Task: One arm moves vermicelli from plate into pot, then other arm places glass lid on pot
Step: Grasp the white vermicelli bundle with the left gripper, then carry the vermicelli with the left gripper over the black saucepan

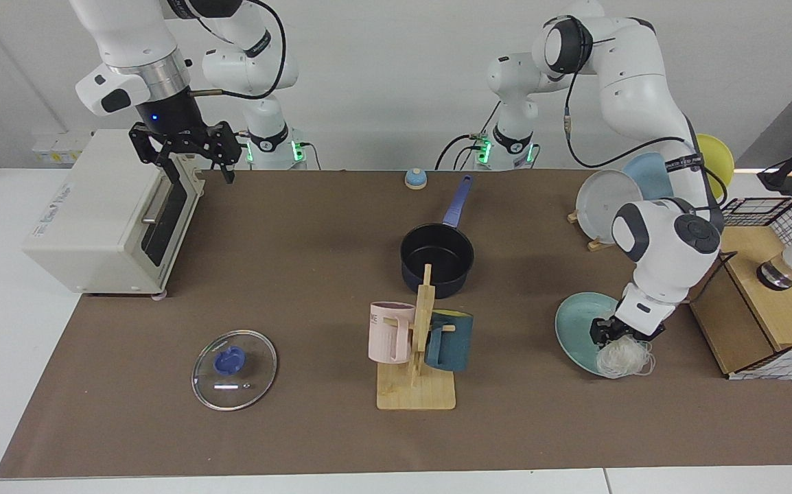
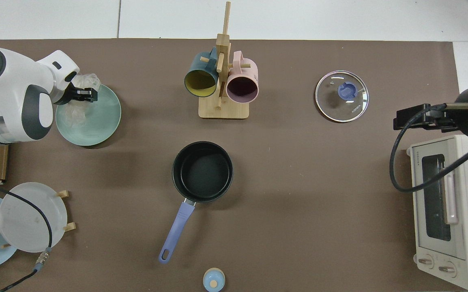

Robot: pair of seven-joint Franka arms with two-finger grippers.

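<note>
Surface (image 1: 300, 425): pot (image 1: 436, 259) centre frame, empty, awaiting noodles. Plate (image 1: 574, 329) lower right. Glass lid (image 1: 234, 369) lower left. My left tool (image 1: 617, 336) pinched narrow on vermicelli (image 1: 621, 358) at the plate's edge; probably gripped. Right tool (image 1: 187, 152) waits upper left, spread wide.

- Both views are bright and evenly lit, the light falling from overhead; shadows are soft and short
- The pot (image 1: 436, 259) casts a faint shadow on the brown mat (image 1: 300, 425); so does the mug rack (image 2: 222, 81)
- A white glare streak lies on the glass lid (image 1: 234, 369); a curved glint shows on it from the top (image 2: 342, 96)
- Green lamps glow at the arm bases (image 1: 272, 147)
- Focus holds across the desk; edges look straight
</note>
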